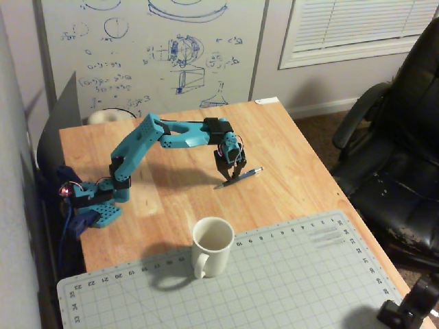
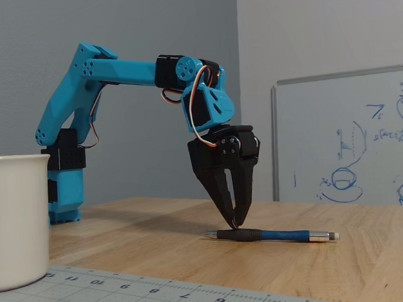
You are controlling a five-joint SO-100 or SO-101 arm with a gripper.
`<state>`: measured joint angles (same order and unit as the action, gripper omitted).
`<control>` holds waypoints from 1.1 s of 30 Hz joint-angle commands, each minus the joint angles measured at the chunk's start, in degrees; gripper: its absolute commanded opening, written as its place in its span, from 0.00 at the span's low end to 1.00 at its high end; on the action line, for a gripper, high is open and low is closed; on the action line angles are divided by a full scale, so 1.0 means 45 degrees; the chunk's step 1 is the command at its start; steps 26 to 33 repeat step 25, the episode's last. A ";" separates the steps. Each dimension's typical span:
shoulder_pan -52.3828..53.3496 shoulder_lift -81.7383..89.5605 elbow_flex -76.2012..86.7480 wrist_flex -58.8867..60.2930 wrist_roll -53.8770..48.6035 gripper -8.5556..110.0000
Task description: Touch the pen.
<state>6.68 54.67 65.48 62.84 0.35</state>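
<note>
The pen (image 2: 277, 236) lies flat on the wooden table, dark grip and pointed tip to the left, silvery end to the right in the low fixed view. From above the pen (image 1: 251, 171) lies slanted near the table's middle. My gripper (image 2: 234, 226) points straight down over the pen's dark grip section, fingers closed to a point and holding nothing. Its tips sit right at the pen's top surface; whether they touch cannot be told. In the high fixed view my gripper (image 1: 231, 175) covers the pen's middle.
A white mug (image 1: 212, 245) stands at the edge of a grey cutting mat (image 1: 288, 281) nearer the camera; the mug (image 2: 12, 219) fills the low view's left side. A black chair (image 1: 398, 157) stands to the right of the table. A whiteboard (image 1: 158, 48) leans behind.
</note>
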 commanded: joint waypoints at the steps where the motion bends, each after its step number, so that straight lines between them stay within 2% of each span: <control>1: 0.0078 0.0449 -0.0352 -0.0156 -0.0117 0.08; 33: 0.0723 0.0547 -0.0371 -0.0137 -0.0117 0.08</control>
